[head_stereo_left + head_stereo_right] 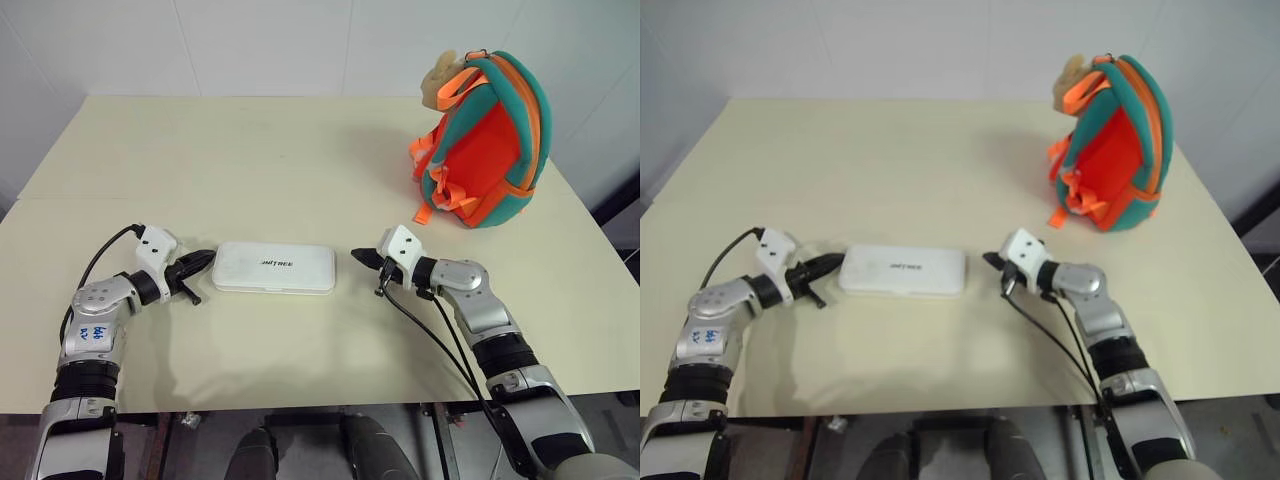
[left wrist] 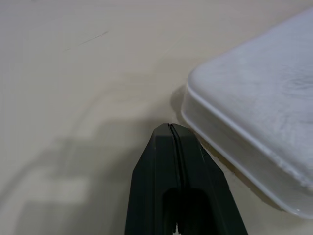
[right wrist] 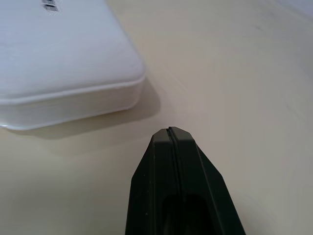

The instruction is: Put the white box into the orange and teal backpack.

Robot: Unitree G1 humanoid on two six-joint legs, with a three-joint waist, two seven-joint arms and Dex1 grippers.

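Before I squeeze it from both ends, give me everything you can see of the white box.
The white box is a flat, thin rectangular case with rounded corners, smooth and plastic-looking, with small dark lettering on top and a seam around its side. It looks closed and lies flat on the table, long side running left to right. The shut left gripper is at its left end, possibly touching; the shut right gripper points at its right end with a gap between.

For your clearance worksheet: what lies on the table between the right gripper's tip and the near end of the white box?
Nothing: between the right gripper and the white box runs bare table, plain in the right wrist view.
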